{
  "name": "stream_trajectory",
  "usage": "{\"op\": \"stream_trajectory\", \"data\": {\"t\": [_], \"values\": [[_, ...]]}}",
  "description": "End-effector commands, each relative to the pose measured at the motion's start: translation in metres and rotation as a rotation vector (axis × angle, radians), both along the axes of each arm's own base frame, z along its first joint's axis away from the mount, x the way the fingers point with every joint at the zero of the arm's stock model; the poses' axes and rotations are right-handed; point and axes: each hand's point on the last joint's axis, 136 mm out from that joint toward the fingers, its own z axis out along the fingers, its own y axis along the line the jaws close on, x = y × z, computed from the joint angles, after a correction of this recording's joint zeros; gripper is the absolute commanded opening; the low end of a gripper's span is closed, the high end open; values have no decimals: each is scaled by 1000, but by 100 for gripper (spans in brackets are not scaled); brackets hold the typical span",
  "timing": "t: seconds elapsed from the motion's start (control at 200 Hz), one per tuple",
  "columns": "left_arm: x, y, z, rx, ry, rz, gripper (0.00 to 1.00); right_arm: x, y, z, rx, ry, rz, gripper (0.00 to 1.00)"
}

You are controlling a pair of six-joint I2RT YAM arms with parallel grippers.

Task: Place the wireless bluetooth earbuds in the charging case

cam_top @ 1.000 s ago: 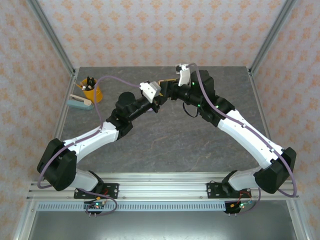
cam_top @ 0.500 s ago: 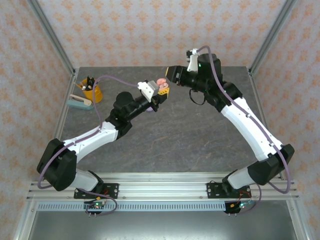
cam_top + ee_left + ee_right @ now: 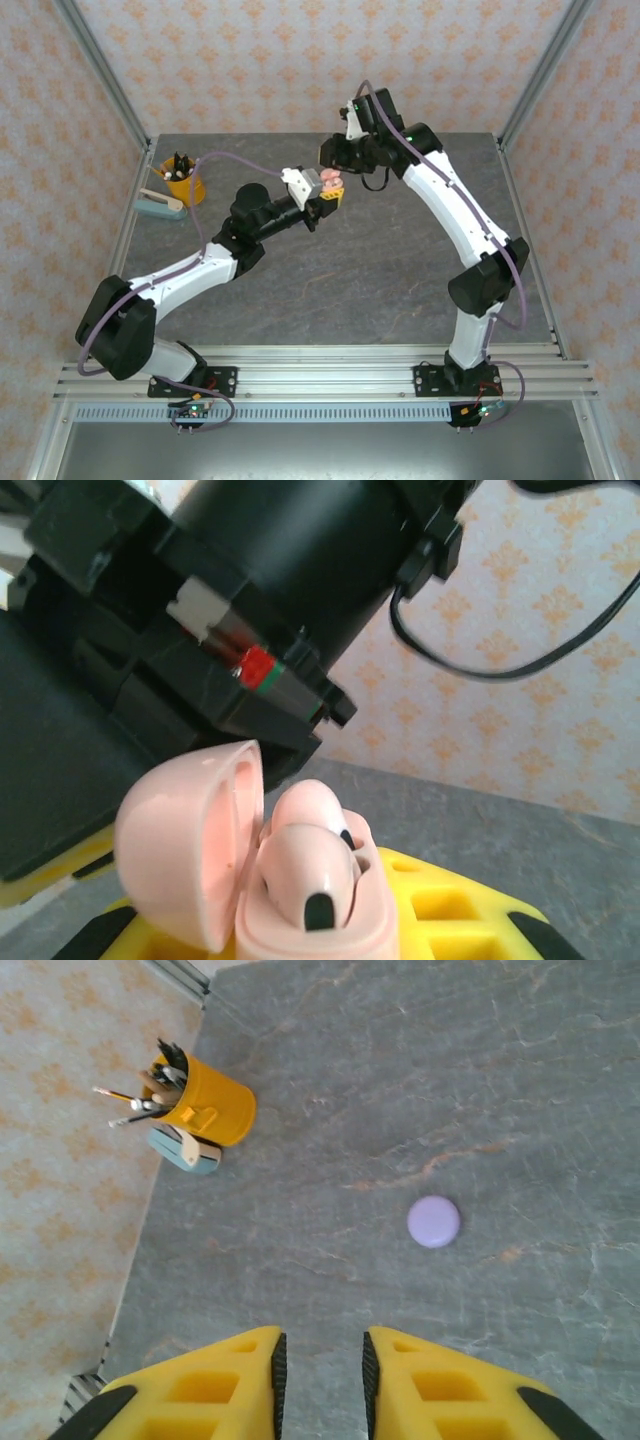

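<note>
Holding an open case off the table: the pink charging case [image 3: 190,840] is clamped between the yellow fingers of the left gripper [image 3: 324,192], clear of the grey table [image 3: 450,1080].

In the left wrist view the lid is seen swung back to the left. Two salmon-pink earbuds [image 3: 305,865] are seated in the case body, one behind the other, with a dark spot showing on the nearer one. The dark body of the right arm [image 3: 250,580] is noted just behind the case. The right gripper [image 3: 320,1360] is pointed down at the table, its jaws narrowly parted with nothing between them. Below it a lilac round case [image 3: 433,1222] is seen lying closed on the slab. It lies well apart from a yellow cup of pens [image 3: 210,1110], and a teal-and-white object [image 3: 185,1150] is seen just beside that cup.
</note>
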Motion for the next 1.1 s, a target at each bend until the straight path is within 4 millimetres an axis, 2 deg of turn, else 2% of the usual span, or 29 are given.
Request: {"op": "stream_trajectory", "data": {"t": [0.0,0.125,0.245,0.32,0.48,0.566,0.631,0.651,0.696,0.866,0.986,1.096], "values": [[30,17,7,-64,42,82,0,-57,-14,-1,-55,47,76,27],[48,27,-2,-119,113,109,0,-74,-38,-12,-78,28,1,27],[57,24,-22,-108,193,115,0,-65,-74,-31,-96,21,-214,34],[65,20,-45,-103,302,123,0,-56,-101,-55,-101,63,-366,40],[83,6,-117,-111,648,149,0,-47,-137,-113,-136,151,-533,40],[89,1,-156,-104,821,188,0,-47,-148,-135,-148,185,-574,40],[91,-2,-181,-88,962,219,0,-48,-154,-148,-164,198,-596,40],[92,-3,-199,-71,1015,234,0,-48,-156,-150,-167,200,-602,40],[91,-7,-215,-60,1089,239,0,-49,-159,-158,-174,212,-615,40],[87,-17,-243,-32,1226,263,0,-54,-170,-175,-197,241,-647,40],[82,-22,-265,20,1338,268,0,-56,-173,-180,-206,248,-656,40],[80,-18,-276,52,1380,306,7,-56,-175,-180,-209,244,-663,40]]}}
